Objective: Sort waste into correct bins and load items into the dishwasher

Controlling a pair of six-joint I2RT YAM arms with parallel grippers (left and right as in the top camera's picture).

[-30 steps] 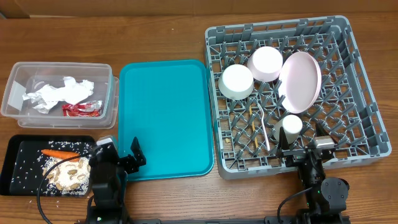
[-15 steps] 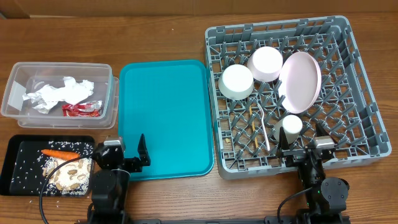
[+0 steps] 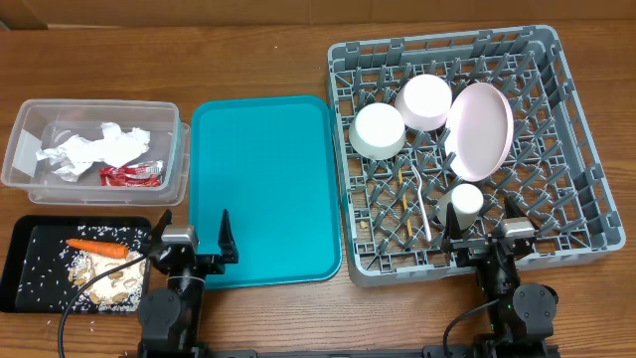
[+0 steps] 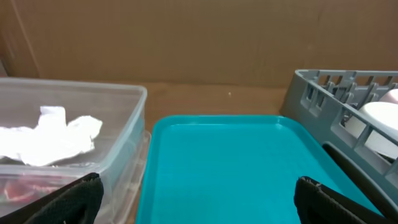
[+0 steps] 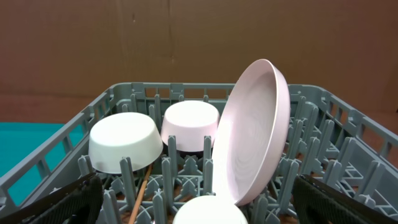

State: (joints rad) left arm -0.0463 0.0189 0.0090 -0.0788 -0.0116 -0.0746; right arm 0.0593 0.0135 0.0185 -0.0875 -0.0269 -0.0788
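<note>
Swinging off the black tray (image 3: 40,242) with its carrot (image 3: 96,247), our left gripper (image 3: 194,231) faces the teal serving tray (image 3: 263,179), jaws apart and empty like the right gripper (image 3: 484,231) near the loaded dish rack (image 3: 447,45), so sorting looks finished.

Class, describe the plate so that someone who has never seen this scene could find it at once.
Start at the big grey dish rack on the right. In its far half, just right of two bowls, the plate stands on edge, leaning. It is pale pink.
</note>
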